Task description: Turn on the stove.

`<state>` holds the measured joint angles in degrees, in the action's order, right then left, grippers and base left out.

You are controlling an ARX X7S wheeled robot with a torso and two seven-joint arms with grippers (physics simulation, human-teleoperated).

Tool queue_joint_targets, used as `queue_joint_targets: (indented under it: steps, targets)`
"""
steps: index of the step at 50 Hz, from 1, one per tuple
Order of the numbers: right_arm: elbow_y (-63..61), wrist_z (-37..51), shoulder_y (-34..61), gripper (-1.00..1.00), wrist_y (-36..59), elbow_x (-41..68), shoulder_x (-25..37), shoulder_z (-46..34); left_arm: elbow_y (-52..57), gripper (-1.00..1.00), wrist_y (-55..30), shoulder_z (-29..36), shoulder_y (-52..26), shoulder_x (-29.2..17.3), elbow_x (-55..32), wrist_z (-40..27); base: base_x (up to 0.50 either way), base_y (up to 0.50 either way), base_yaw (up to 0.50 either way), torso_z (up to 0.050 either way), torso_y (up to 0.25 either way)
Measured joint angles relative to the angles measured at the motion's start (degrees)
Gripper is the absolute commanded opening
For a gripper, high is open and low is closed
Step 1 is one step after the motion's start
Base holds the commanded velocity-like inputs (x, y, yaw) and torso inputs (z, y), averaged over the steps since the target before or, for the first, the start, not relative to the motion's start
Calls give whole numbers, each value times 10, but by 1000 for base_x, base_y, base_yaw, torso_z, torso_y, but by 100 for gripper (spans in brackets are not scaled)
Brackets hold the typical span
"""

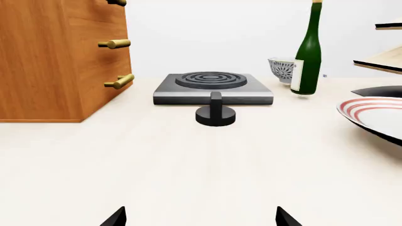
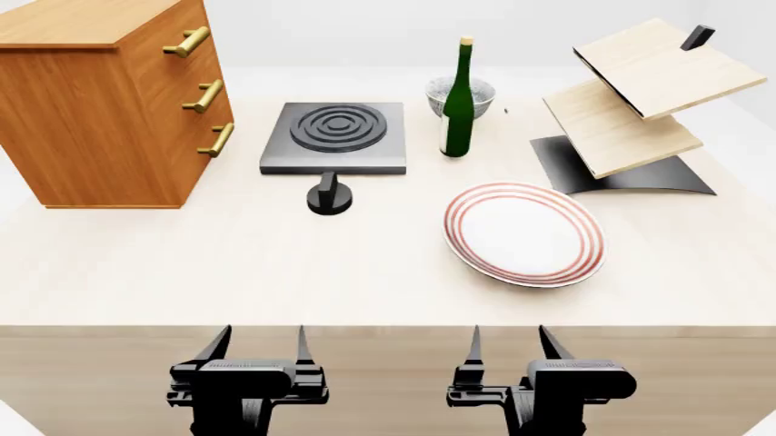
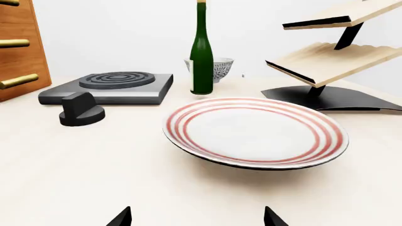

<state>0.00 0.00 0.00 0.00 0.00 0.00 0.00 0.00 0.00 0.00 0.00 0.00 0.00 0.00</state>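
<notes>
Nothing started yet, by the look of it: both arms sit at the near edge of the tabletop (image 2: 243,282), well short of everything on it. Step in hand is the reach.

Layout, big to small: wooden drawer cabinet (image 2: 104,100) far left, two-tier wooden rack (image 2: 631,100) far right, red-ringed plate (image 2: 524,233) right of centre. The stove (image 2: 334,138) sits at the back just beside the cabinet: flat dark-grey slab, round burner (image 2: 340,125) of dark concentric rings, no glow, so I'd call it off. Green bottle (image 2: 459,100) stands just right of it, with a patterned bowl (image 2: 461,93) behind.

Knob (image 2: 330,196) is a small black round disc with a raised bar, on the tabletop at the stove's front edge, bar pointing toward the slab.

Left gripper (image 2: 263,345): jaws wide, empty. Right gripper (image 2: 507,343): jaws wide, empty.

Left wrist view has the knob dead centre ahead, so the left arm looks the natural pick. Next move calls for: advance straight forward, straddle the bar with the jaws, close, rotate. Cabinet handles (image 2: 216,140) are near the path on that side.
</notes>
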Motion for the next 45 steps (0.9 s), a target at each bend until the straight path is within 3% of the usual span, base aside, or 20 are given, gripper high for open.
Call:
queue_joint_targets:
  steps: [19, 24, 36, 45]
  targets:
    - [-2, 44, 10, 100, 34, 20, 19, -17, -8, 100, -45, 19, -15, -22, -44, -20, 0, 0, 0, 0, 0]
    - [-68, 57, 15, 100, 111, 33, 29, -16, 65, 100, -143, 19, -26, -36, -76, -25, 0, 0, 0, 0, 0]
    - [-334, 77, 58, 100, 397, 105, 54, 16, 296, 100, -432, -22, -85, -63, -187, -53, 0, 0, 0, 0, 0]
    - [-443, 85, 79, 100, 509, 142, 65, 30, 382, 100, -553, -55, -123, -69, -243, -72, 0, 0, 0, 0, 0]
